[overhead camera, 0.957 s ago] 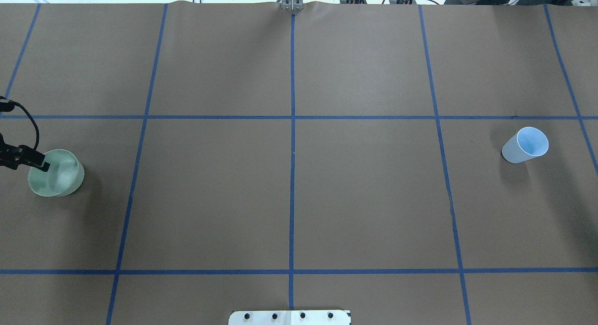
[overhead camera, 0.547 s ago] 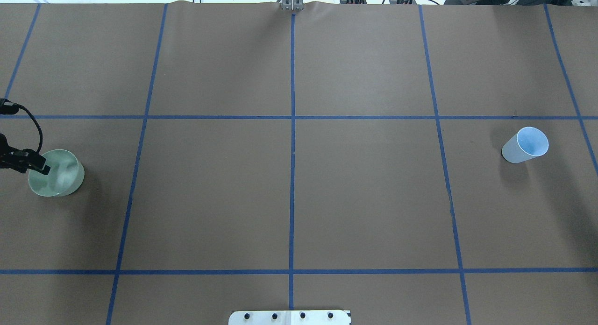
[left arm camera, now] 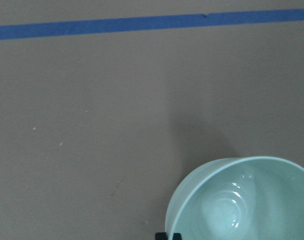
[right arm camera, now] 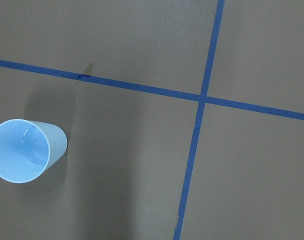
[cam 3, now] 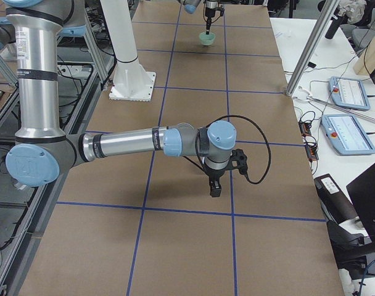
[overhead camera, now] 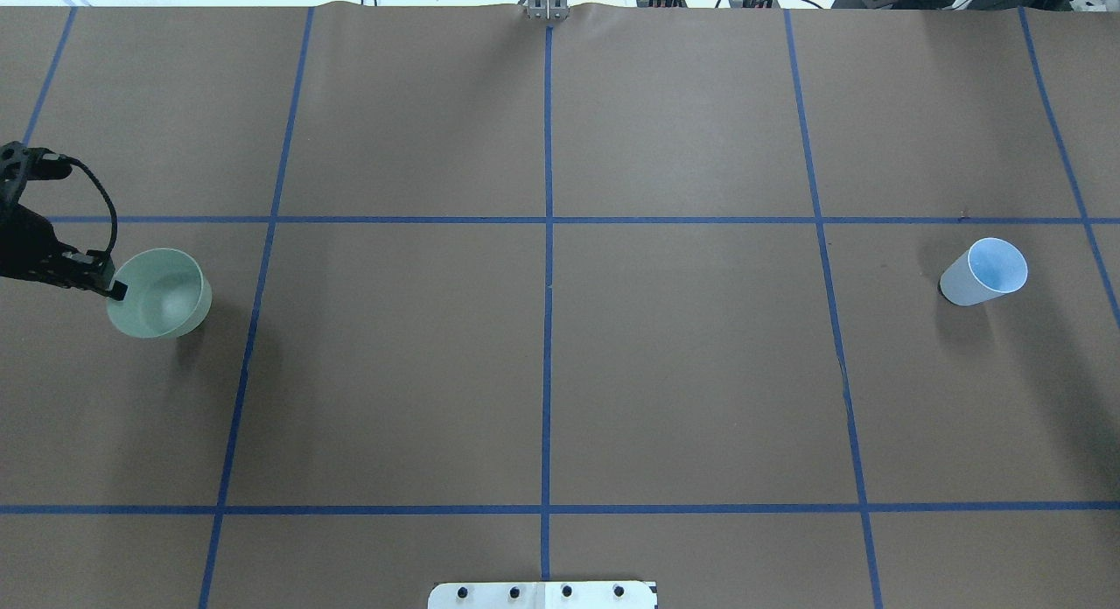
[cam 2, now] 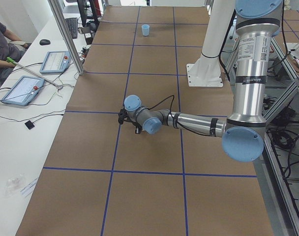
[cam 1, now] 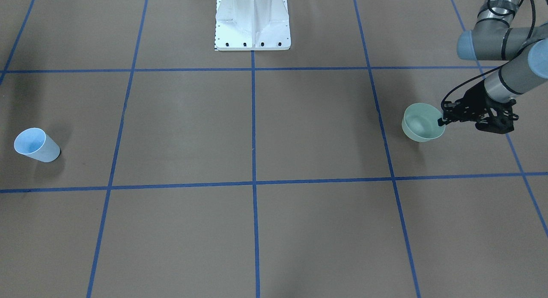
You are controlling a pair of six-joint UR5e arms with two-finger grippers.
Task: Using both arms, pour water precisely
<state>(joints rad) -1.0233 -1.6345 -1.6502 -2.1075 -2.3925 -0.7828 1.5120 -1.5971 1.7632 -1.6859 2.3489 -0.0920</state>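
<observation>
The left tool grips the rim of the green bowl at 9 o'clock on the surface, with water glinting inside. It is best carried level and slowly toward the blue cup at 3 o'clock. The right tool is open and empty.

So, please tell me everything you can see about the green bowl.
The green bowl is round, pale and glossy, ceramic-looking. It is roughly upright, mouth up, on the robot's left. The left gripper pinches its rim. Inside, faint glints show a little water. Whether it touches the table is unclear.
</observation>
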